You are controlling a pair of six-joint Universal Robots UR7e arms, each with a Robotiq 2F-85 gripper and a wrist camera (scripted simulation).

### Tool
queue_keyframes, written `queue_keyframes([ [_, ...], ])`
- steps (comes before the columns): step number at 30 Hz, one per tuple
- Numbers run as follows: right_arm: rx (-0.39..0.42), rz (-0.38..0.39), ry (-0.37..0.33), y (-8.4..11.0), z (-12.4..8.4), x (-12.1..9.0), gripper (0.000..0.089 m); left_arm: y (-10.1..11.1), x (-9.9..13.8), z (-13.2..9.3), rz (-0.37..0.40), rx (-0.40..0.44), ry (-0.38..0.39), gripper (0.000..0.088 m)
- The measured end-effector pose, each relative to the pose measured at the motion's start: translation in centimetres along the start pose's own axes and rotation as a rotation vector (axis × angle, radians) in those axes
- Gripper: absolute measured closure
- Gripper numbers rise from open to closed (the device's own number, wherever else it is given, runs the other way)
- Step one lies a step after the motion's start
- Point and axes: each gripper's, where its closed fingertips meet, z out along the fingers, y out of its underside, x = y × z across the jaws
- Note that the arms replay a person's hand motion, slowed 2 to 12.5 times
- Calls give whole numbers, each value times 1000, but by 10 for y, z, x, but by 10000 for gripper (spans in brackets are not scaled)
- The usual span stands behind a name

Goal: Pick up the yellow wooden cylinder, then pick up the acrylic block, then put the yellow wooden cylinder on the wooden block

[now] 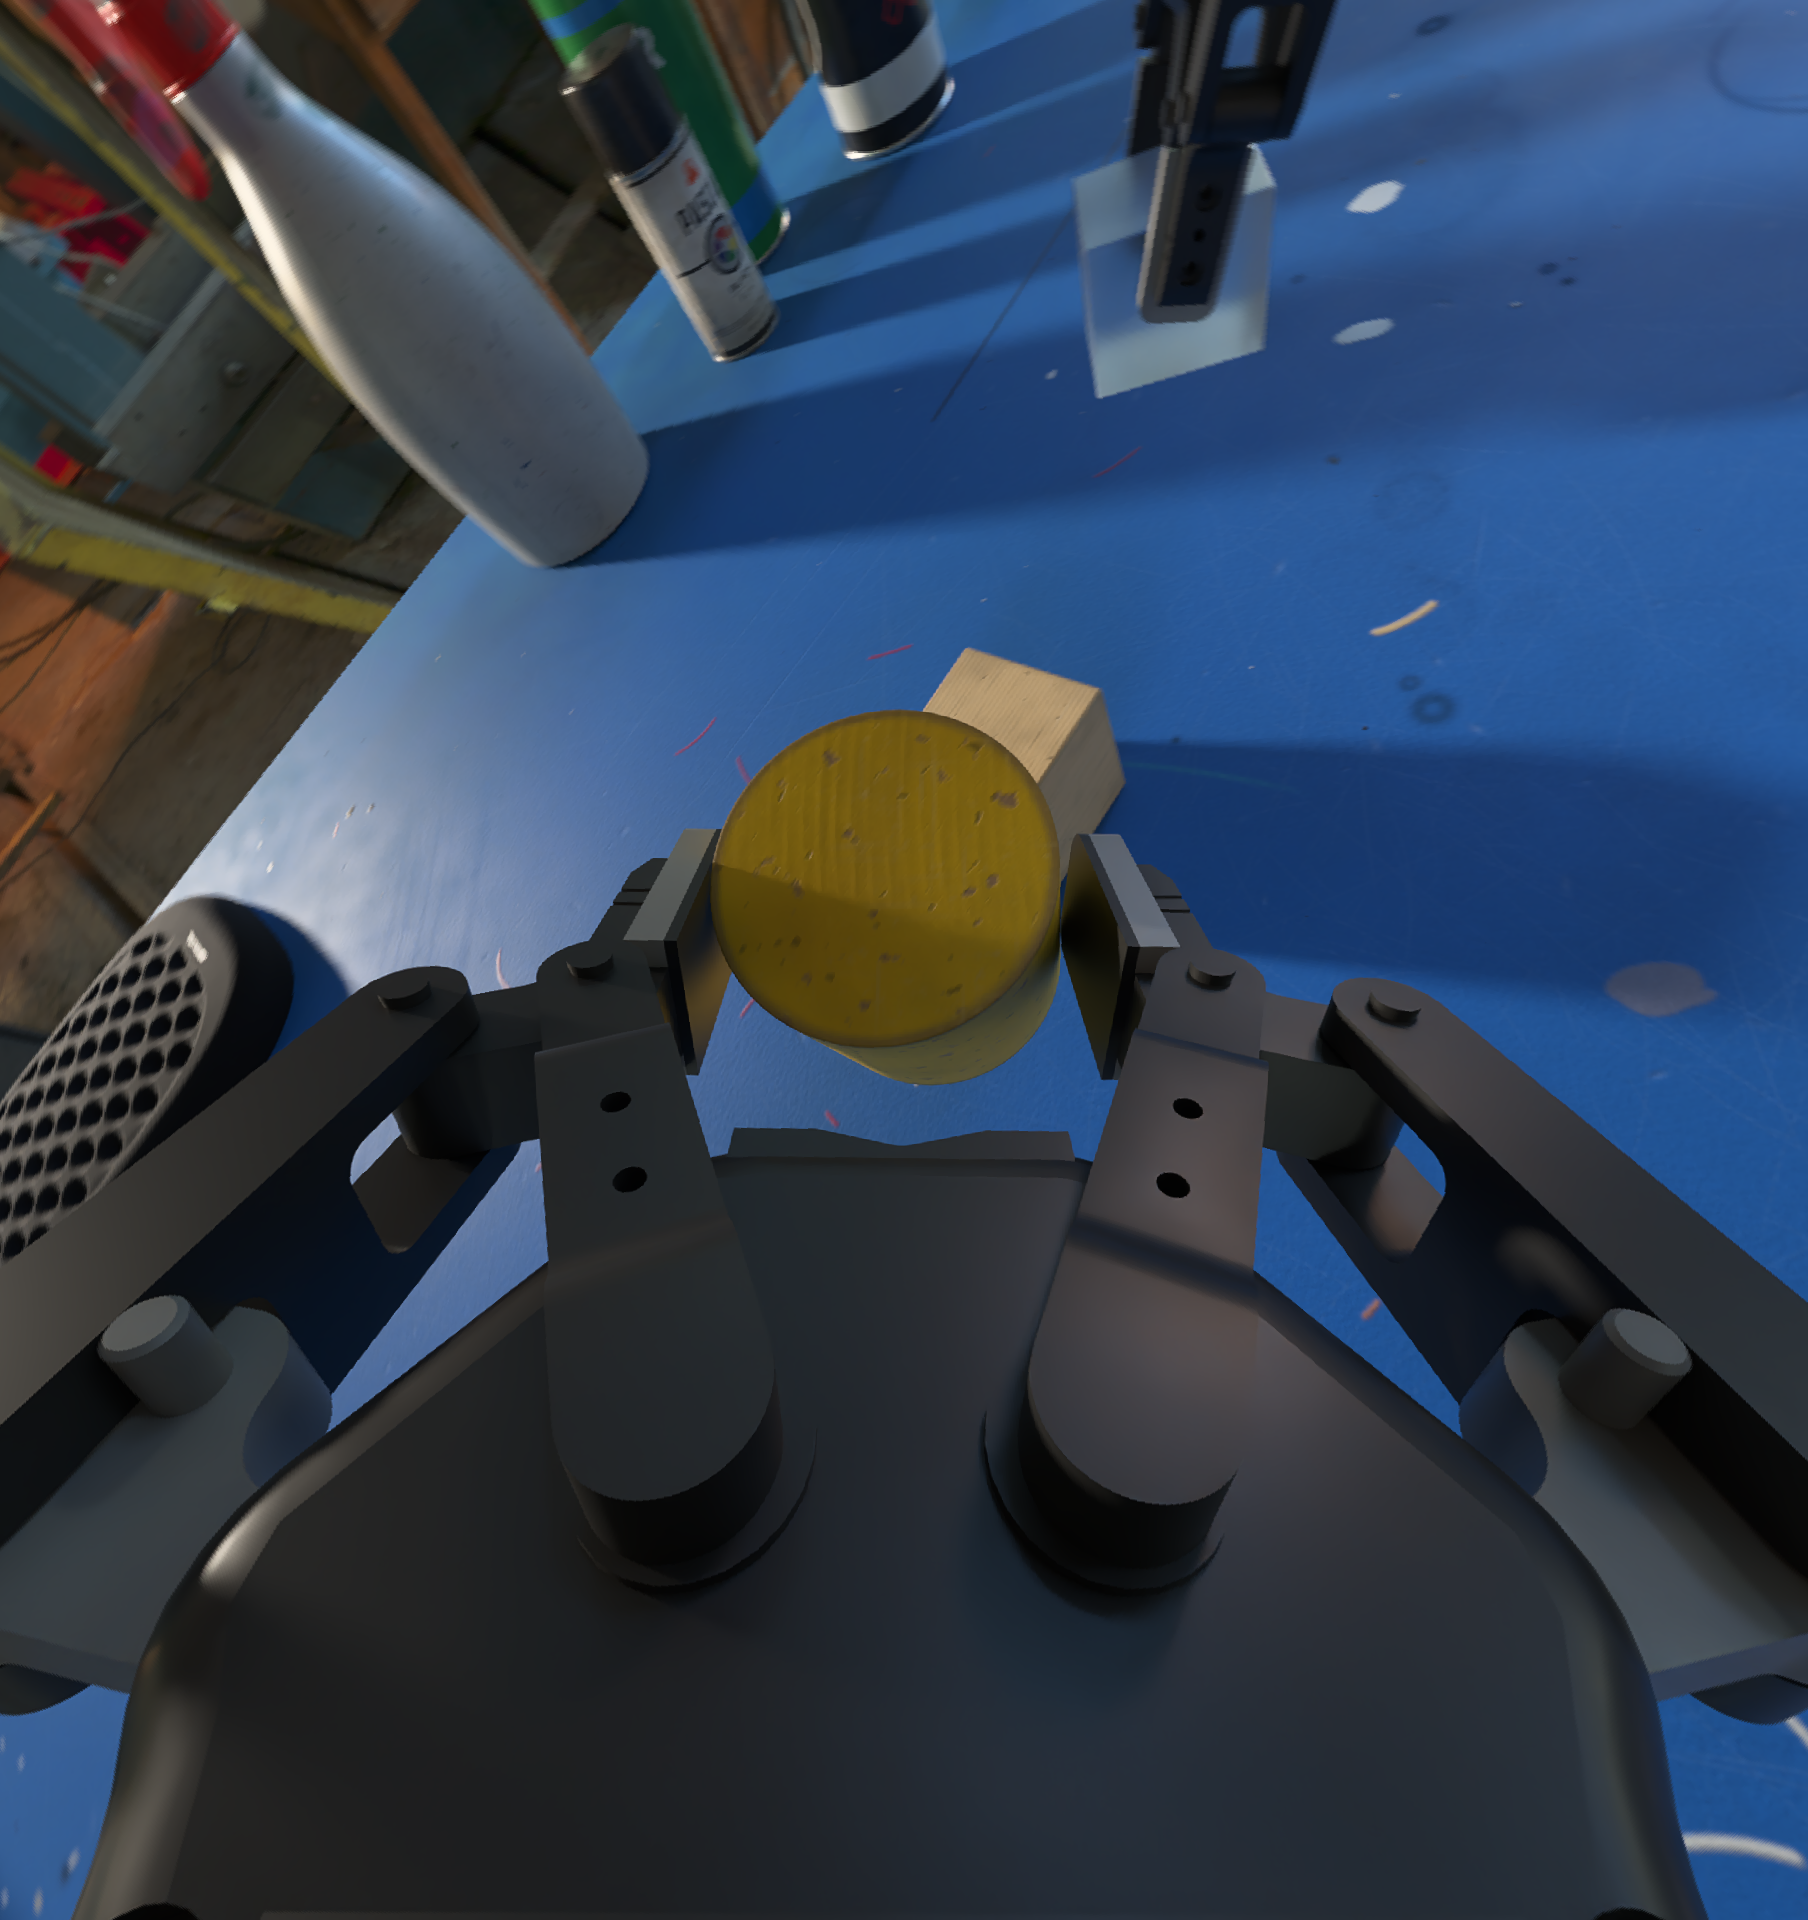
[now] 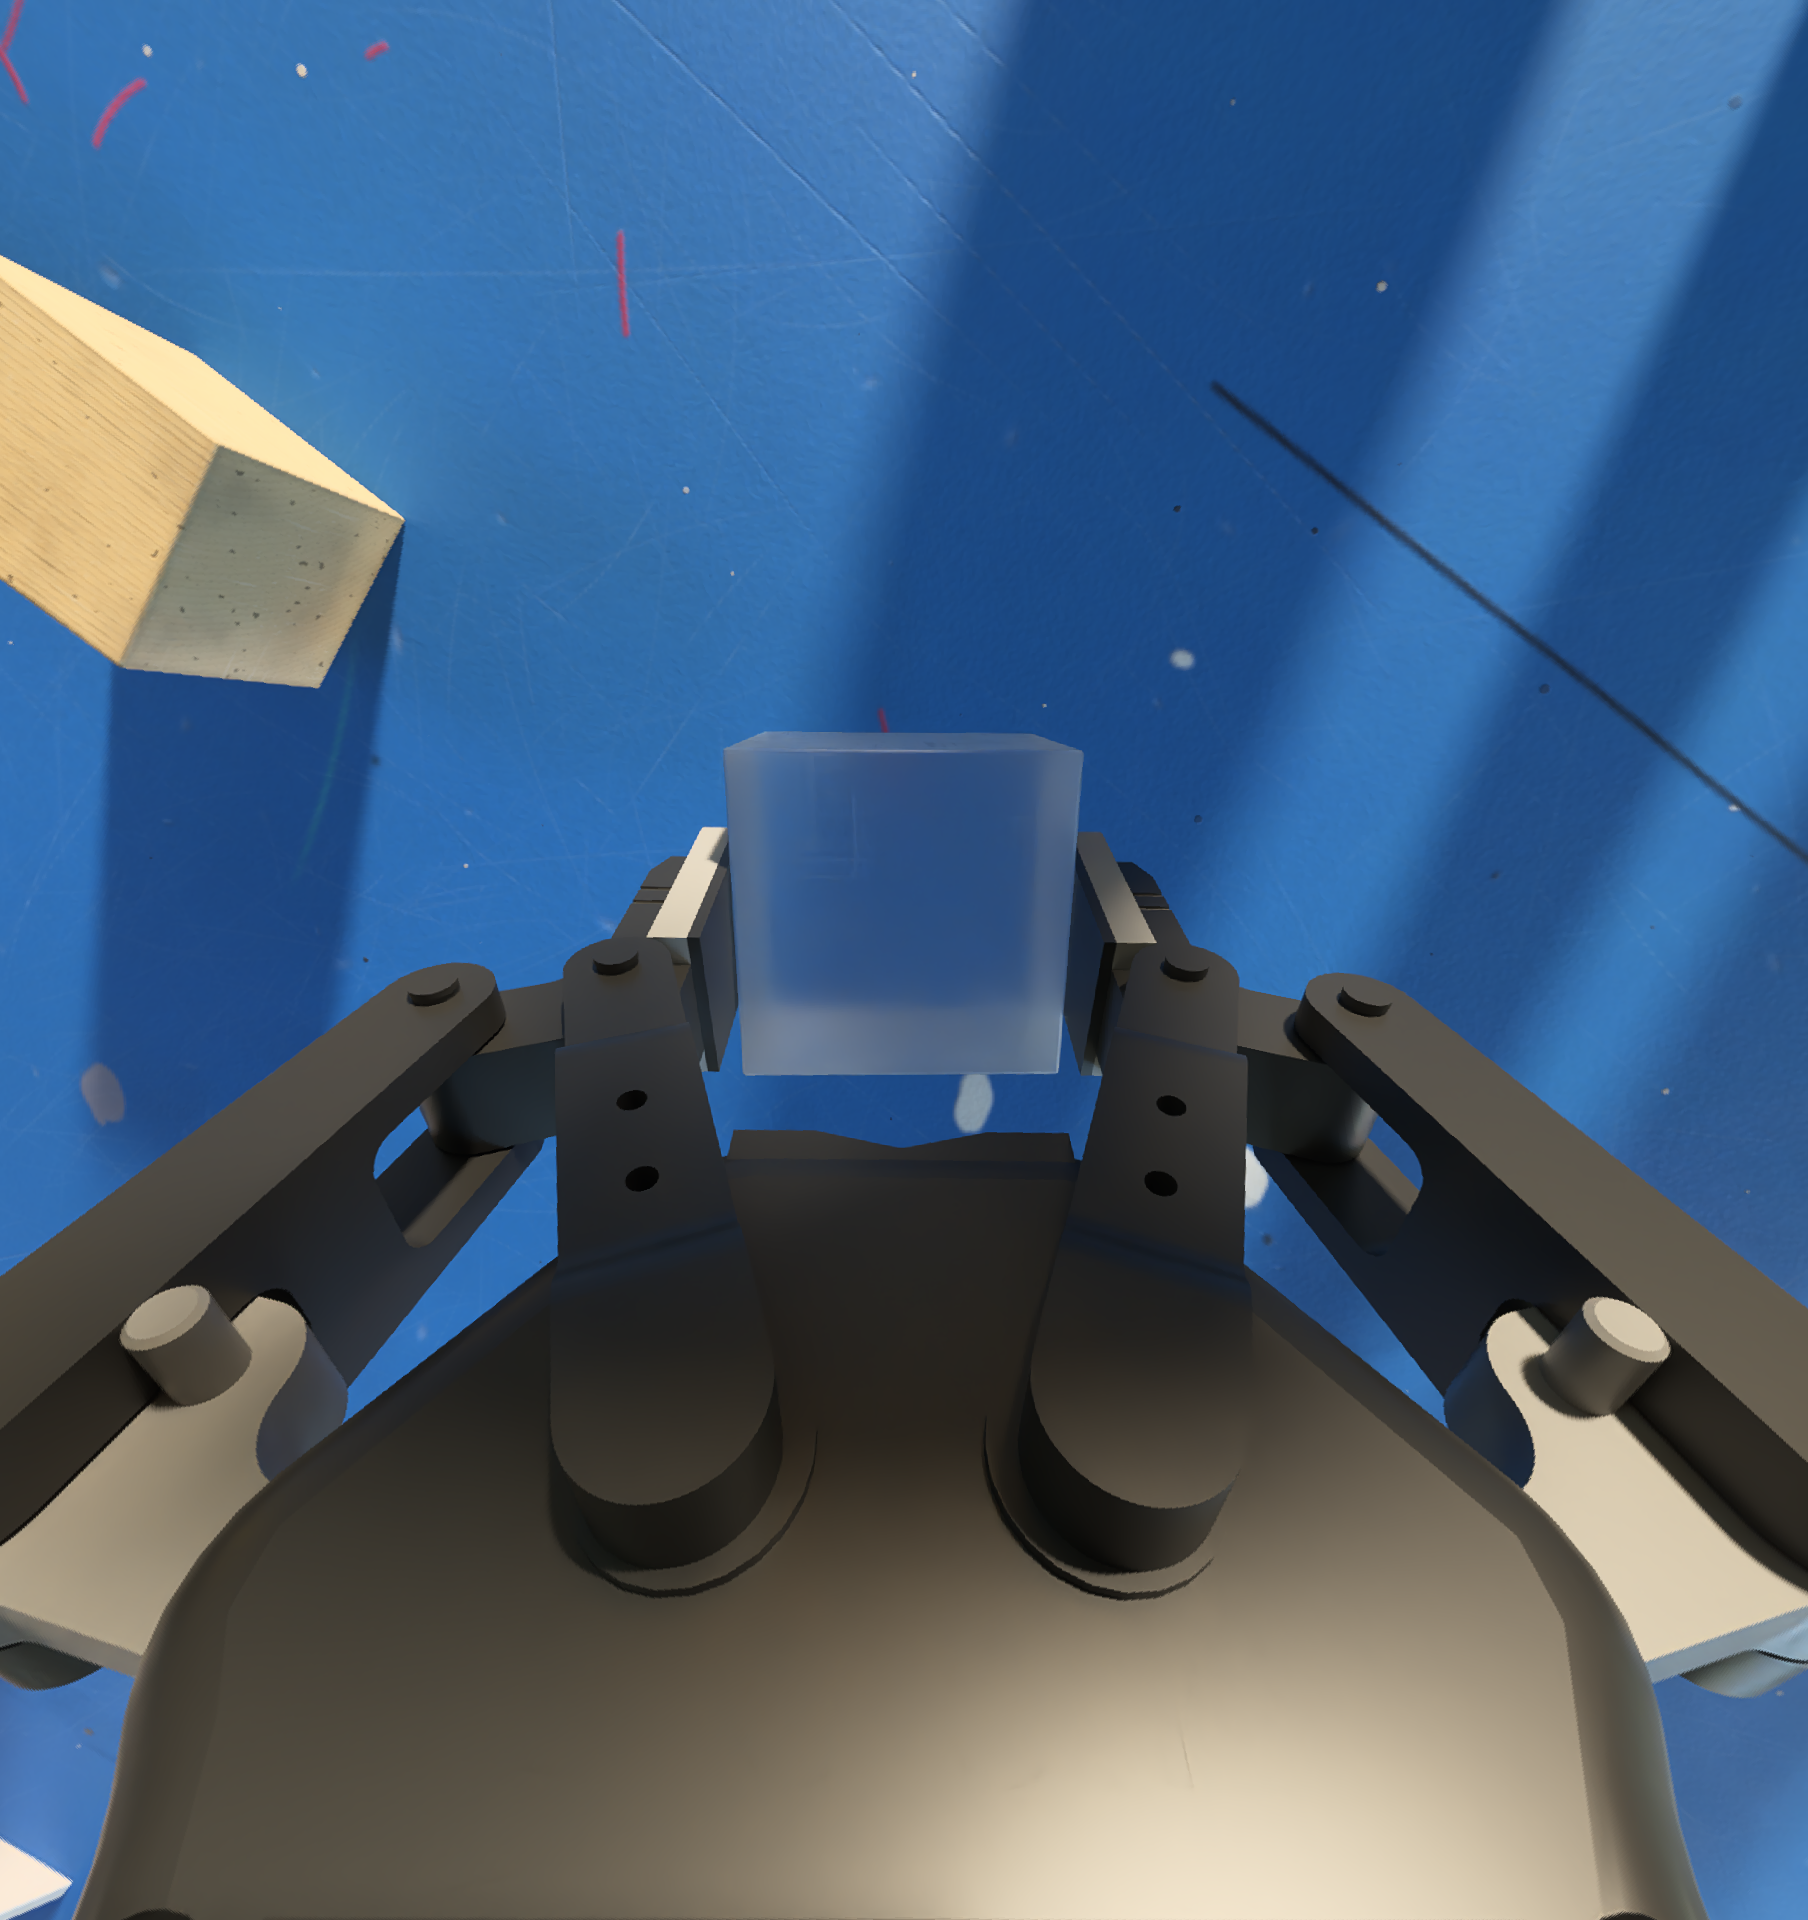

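Observation:
My left gripper point(image 1: 887, 914) is shut on the yellow wooden cylinder point(image 1: 884, 878), its round end facing the camera, held above the blue table. The pale wooden block point(image 1: 1045, 727) lies on the table just behind the cylinder, partly hidden by it. My right gripper point(image 2: 900, 914) is shut on the clear acrylic block point(image 2: 900, 904), held above the table. The wooden block also shows in the right wrist view point(image 2: 141, 488) at the left. The right gripper holding the acrylic block point(image 1: 1108, 281) shows far off in the left wrist view.
A white bottle point(image 1: 412, 312), a spray can point(image 1: 682, 208), a green can point(image 1: 713, 114) and a dark-and-white can point(image 1: 884, 73) stand along the blue table's point(image 1: 1399, 935) far left edge. A perforated black speaker-like object point(image 1: 100, 1091) lies at the left.

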Motion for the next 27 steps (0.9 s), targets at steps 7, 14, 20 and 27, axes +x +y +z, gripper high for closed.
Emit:
queue_keyframes([
  [7,43,2,-21,2,-17,5,387,-13,16,15,126,19,131,322],
  [14,90,-1,-37,5,-35,8,387,-22,13,28,172,32,189,322],
  [20,131,-8,-39,8,-50,11,387,-29,15,37,178,48,274,322],
  [27,176,-15,-38,11,-67,14,387,-37,16,45,168,84,370,322],
])
